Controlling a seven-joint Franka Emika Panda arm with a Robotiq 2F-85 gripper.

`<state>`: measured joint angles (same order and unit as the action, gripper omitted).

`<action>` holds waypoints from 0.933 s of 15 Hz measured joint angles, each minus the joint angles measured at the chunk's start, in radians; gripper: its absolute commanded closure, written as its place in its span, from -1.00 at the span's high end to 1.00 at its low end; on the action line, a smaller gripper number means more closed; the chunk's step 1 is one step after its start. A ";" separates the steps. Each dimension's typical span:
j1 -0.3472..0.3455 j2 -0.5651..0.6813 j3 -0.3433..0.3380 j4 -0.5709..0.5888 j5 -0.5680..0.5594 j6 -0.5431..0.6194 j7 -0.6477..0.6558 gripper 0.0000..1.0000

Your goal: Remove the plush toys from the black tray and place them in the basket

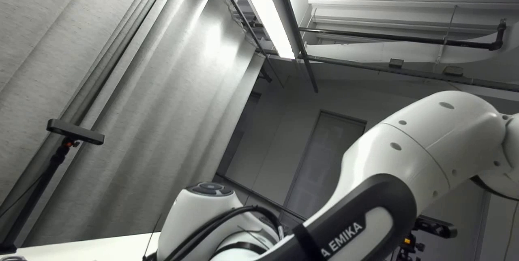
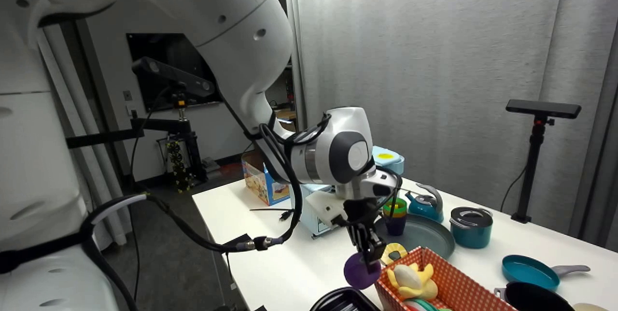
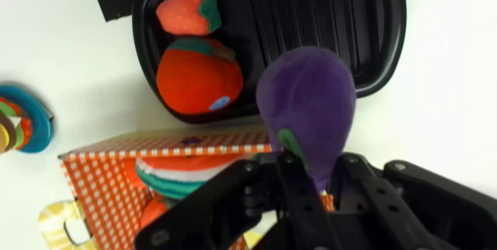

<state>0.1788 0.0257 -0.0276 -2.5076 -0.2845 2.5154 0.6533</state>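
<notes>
Pinching a purple plush eggplant (image 3: 308,91), claw (image 3: 318,163) near the basket (image 2: 456,279).

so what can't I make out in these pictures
Basket, wrist view: contents partly hidden by gripper.
Black tray, in an exterior view: cut off by bottom edge.
Toy food, wrist view: cut off by left edge.
Unidentified item, in an exterior view: cut off by bottom edge.

White robot arm (image 2: 241,35) arched over, wrist (image 2: 348,156) hung below, gripper (image 3: 319,160) pointed downward, its two black fingers (image 3: 304,199) squeezed in a hold
</notes>
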 measured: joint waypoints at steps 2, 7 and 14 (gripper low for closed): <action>-0.011 -0.027 0.010 0.019 -0.091 0.010 0.023 -0.92; -0.059 -0.020 0.019 0.079 -0.452 0.081 0.196 -0.92; -0.077 0.083 -0.023 0.151 -0.875 0.083 0.500 -0.17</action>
<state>0.1015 0.1091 -0.0509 -2.3562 -1.1593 2.5981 1.1533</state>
